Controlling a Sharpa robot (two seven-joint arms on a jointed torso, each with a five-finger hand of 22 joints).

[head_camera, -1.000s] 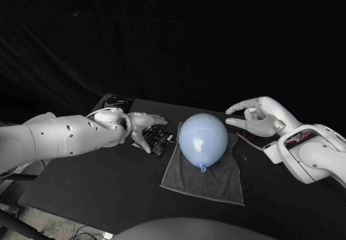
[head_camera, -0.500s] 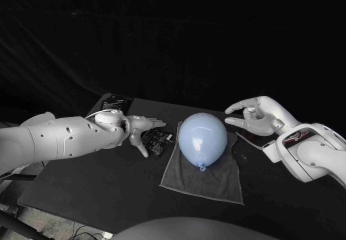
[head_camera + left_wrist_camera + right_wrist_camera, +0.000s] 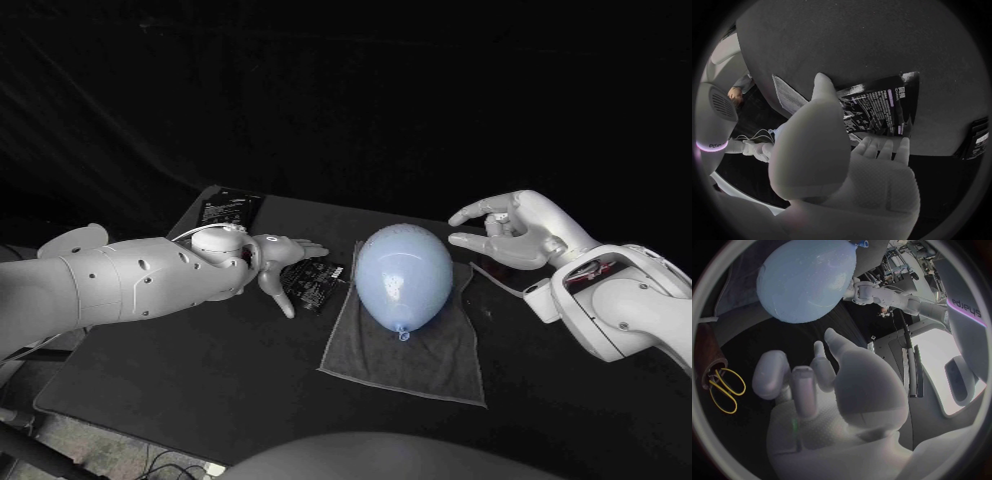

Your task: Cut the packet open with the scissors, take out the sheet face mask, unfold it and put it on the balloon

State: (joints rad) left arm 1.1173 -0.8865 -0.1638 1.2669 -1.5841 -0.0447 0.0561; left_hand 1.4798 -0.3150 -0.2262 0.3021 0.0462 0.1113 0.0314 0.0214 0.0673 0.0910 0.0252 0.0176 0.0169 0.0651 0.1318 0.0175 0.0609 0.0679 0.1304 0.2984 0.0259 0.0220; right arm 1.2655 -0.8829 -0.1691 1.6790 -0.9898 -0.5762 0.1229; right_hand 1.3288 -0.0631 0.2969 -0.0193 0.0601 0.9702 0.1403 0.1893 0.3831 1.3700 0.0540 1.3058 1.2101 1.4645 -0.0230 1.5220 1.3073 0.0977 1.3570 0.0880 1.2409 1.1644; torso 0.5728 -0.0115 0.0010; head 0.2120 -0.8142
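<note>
While hovering left hand (image 3: 286,258), spread and empty, over packet (image 3: 316,283), holds right hand (image 3: 516,232) loosely open, empty, beside balloon (image 3: 404,275).

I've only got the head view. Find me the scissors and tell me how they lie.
Observer: The right wrist view has them: scissors with yellow handles, standing handles-out in a brown holder; the right hand holds nothing.
Operator: Now give me the packet by the left hand.
Observer: In the left wrist view the packet lies flat, printed side up, white text on black. The left hand is spread above it and holds nothing; I cannot tell whether a fingertip touches it.
</note>
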